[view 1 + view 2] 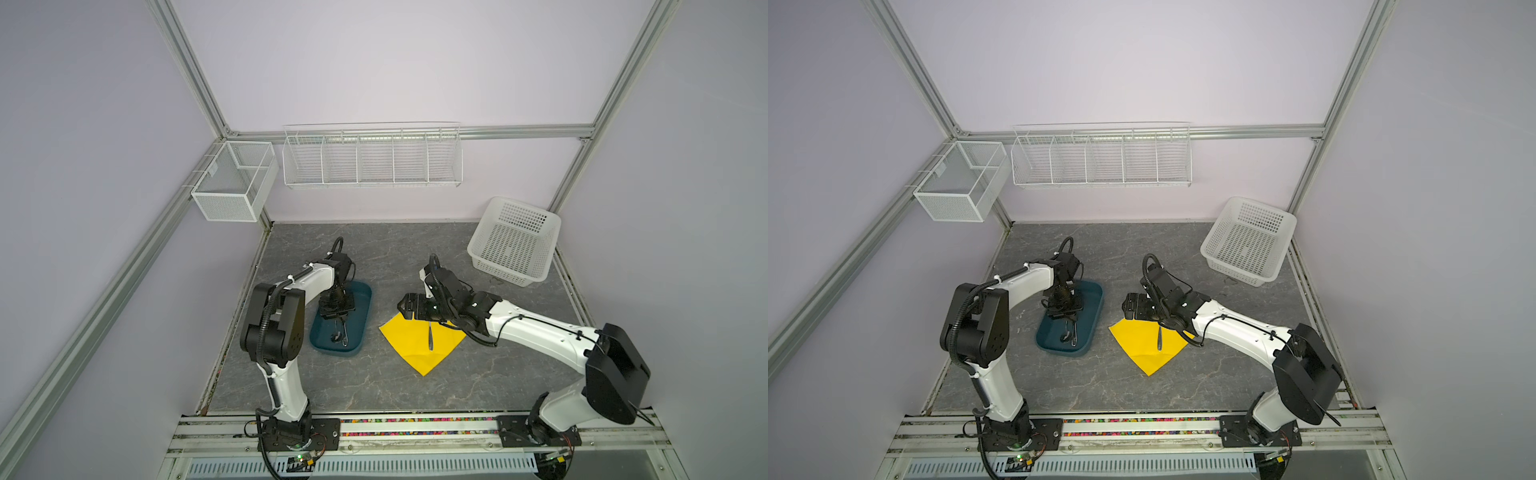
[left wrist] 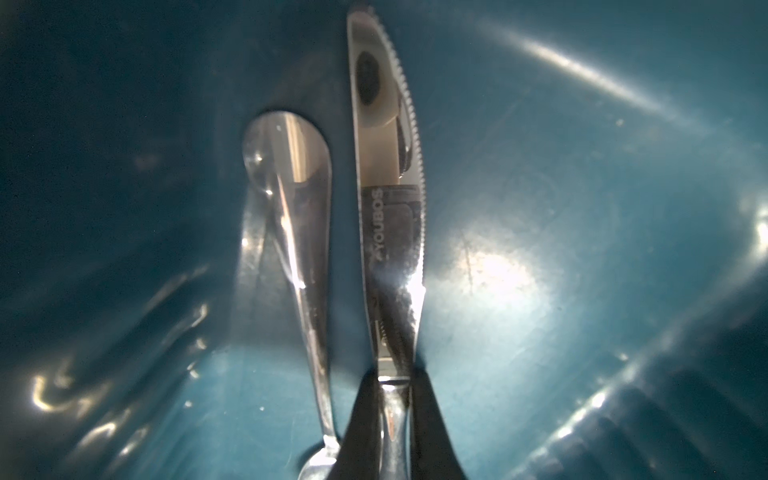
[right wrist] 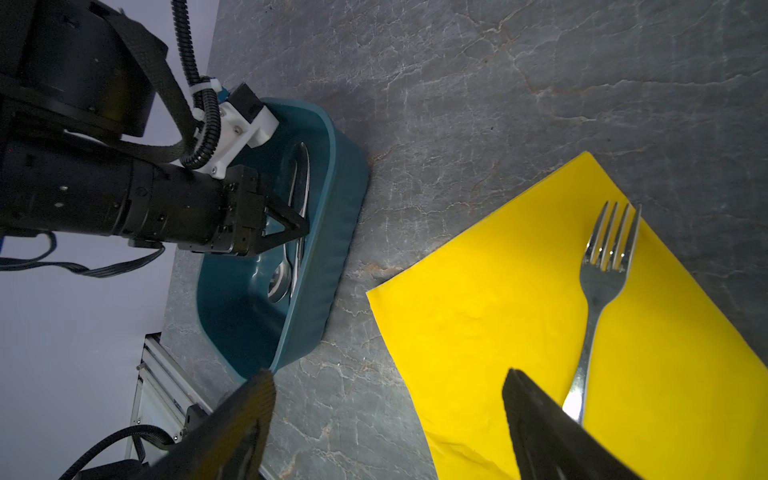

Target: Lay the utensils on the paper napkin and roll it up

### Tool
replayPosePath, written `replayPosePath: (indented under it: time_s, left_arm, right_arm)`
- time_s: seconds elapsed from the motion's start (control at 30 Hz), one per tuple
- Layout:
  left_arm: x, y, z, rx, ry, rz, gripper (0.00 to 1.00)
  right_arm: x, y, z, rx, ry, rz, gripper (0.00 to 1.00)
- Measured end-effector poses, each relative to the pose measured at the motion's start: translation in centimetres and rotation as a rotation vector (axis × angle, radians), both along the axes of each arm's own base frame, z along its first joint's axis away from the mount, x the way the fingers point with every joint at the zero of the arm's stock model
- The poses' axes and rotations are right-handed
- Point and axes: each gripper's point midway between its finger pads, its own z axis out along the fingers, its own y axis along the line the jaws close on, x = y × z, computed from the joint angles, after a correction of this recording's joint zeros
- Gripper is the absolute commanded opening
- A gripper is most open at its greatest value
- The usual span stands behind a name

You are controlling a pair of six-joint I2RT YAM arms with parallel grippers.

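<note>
Left wrist: left gripper clenched on knife handle, spoon just beside. Lift straight, clear the spoon, lay by fork on napkin at tray's 3 o'clock. Right gripper released, empty

free: table strip between tray and napkin | obstacles: tray walls; left gripper inside tray

Teal tray, white perforated basket (back right), wire rack, mesh box, grey tabletop
</note>
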Motion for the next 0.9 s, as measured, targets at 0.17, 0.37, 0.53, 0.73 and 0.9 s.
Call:
replayPosePath:
  time_s: [0.17, 0.37, 0.53, 0.73, 0.9]
  left_arm:
    - [0.0, 0.0, 0.0, 0.000, 0.000, 0.000, 0.14]
    - [-0.2, -0.2, -0.2, -0.010, -0.012, 0.004, 0.23]
    - [-0.7, -0.5, -0.1, -0.013, -0.026, -0.002, 0.25]
    - [-0.9, -0.5, -0.2, 0.003, -0.029, -0.014, 0.23]
    - [-1.1, -0.7, -0.3, 0.016, -0.015, -0.023, 0.16]
  right_arm:
    - [0.0, 0.0, 0.0, 0.000, 0.000, 0.000, 0.89]
    - [0.0, 0.0, 0.0, 0.000, 0.000, 0.000, 0.89]
    - [0.0, 0.0, 0.0, 0.000, 0.000, -0.001, 0.89]
    - [0.0, 0.0, 0.0, 0.001, 0.000, 0.000, 0.89]
    - [0.0, 0.0, 0.0, 0.001, 0.000, 0.000, 0.89]
